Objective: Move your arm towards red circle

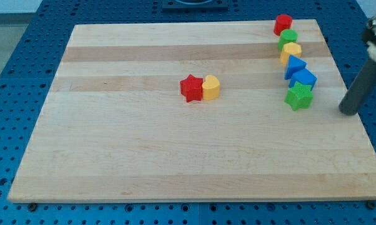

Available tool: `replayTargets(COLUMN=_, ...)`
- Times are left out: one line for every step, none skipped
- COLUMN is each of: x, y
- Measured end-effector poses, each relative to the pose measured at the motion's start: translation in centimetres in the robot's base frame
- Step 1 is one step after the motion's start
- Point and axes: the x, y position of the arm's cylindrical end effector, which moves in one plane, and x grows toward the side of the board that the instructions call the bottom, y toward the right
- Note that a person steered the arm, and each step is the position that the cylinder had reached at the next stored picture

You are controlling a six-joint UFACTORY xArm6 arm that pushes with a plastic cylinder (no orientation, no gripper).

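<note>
Red circle (283, 24) sits at the board's top right — my tip (346, 112) well below it, no jaws visible.

Pale wooden counter (144, 162) held red star block (190, 88) touching yellow heart block (211, 87); green round block (287, 39), yellow block (291, 52), two blue blocks (294, 65), green star block (298, 96) lined view's right.

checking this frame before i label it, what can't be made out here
- Rod: its upper part and the arm are cut off by the view's right edge; much of its length and part of the arm's end, right of the green star, show.
- Column at the view's top right: the red block, green block, yellow block and two blue blocks overlap and are small, so exact shapes and contact are unclear.
- Dark object at the view's top edge: cut off, unidentifiable.
</note>
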Motion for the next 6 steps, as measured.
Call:
replayTargets(x=-5.3, y=1.9)
replayTargets(x=-10.4, y=2.2)
replayTargets(x=-15.5, y=2.2)
replayTargets(x=-20.3, y=2.2)
replayTargets(x=-25.4, y=1.9)
replayTargets(x=-26.0, y=1.5)
